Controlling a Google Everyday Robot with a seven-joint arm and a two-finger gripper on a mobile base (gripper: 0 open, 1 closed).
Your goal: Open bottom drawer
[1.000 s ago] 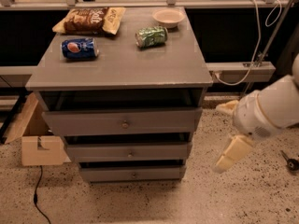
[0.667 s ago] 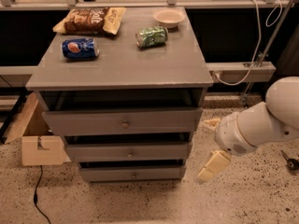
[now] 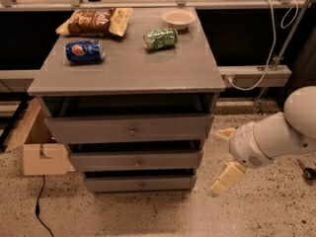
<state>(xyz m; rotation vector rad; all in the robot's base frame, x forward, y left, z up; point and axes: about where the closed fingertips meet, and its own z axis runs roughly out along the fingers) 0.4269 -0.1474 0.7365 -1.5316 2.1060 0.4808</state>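
The grey cabinet (image 3: 128, 73) has three drawer fronts, each with a small round knob. The bottom drawer (image 3: 113, 183) is the narrowest and lowest, near the floor, with its knob (image 3: 142, 184) at centre; its front sits back under the middle drawer (image 3: 98, 161). My gripper (image 3: 222, 157) hangs to the right of the cabinet, level with the middle and bottom drawers and touching nothing. It is open, with one cream finger (image 3: 226, 133) above and the other finger (image 3: 225, 178) below. The white arm (image 3: 276, 135) reaches in from the right edge.
On the cabinet top lie a blue can (image 3: 83, 51), a green can (image 3: 160, 38), a chip bag (image 3: 94, 21) and a white bowl (image 3: 178, 18). A cardboard box (image 3: 40, 152) stands to the left on the speckled floor. A white rail (image 3: 256, 75) with cables runs behind on the right.
The arm and gripper have moved left and a little down, closer to the cabinet's right side. The drawers and the items on top have not moved.
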